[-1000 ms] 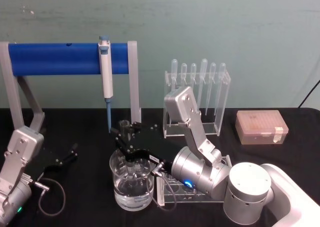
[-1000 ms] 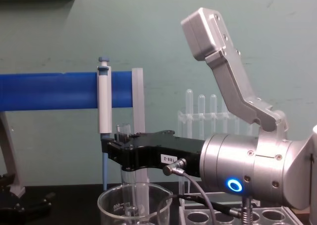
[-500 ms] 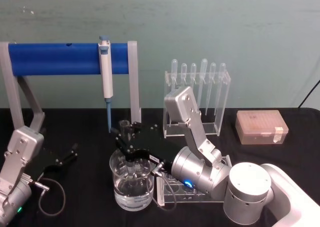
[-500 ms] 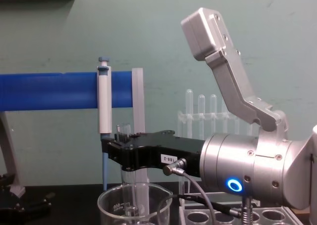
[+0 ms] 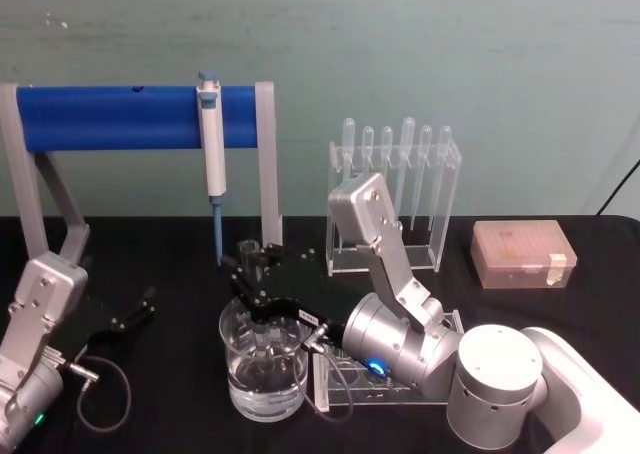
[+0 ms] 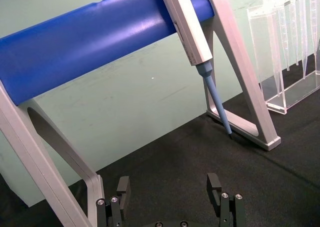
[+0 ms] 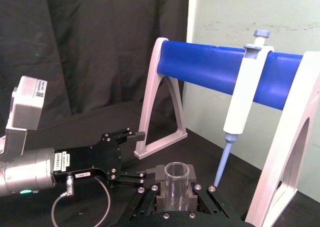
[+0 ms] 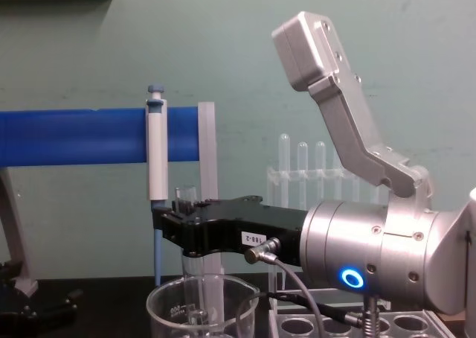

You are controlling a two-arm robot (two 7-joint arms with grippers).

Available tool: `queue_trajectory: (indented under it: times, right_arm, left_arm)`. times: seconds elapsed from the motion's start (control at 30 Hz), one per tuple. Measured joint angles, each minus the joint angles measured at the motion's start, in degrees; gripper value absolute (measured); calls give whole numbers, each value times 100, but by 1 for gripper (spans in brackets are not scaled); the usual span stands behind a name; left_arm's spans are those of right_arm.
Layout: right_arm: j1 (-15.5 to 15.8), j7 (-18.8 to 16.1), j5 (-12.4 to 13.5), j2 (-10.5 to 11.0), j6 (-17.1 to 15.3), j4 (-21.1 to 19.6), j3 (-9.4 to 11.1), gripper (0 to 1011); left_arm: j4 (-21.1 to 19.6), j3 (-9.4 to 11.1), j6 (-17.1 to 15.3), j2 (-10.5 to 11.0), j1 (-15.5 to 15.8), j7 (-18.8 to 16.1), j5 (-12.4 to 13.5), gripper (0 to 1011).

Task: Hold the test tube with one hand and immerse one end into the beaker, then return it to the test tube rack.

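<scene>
Test tube (image 8: 202, 286) is standing upright, its lower end dipping inside the beaker (image 8: 159, 310) away from the rim, with the right gripper (image 8: 183, 220) clamping it near its open top. The rack (image 5: 336, 391) is sitting just beside the beaker at 3 o'clock. The left gripper (image 5: 140, 310) is resting well apart at 9 o'clock, jaws spread wide and holding nothing.

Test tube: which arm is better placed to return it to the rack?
Right: the right end effector grips the clear glass test tube upright in the wide glass beaker, beside the clear rack; the left end effector sits open, apart.
</scene>
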State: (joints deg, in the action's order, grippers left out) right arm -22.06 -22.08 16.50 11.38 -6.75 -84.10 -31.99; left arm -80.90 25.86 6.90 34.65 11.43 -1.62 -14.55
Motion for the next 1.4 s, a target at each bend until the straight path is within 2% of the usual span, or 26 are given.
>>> queue_trajectory:
  times: [1.4]
  right_arm:
    - [0, 0, 0, 0, 0, 0, 0, 223]
  left_arm:
    - [0, 0, 0, 0, 0, 0, 0, 1000]
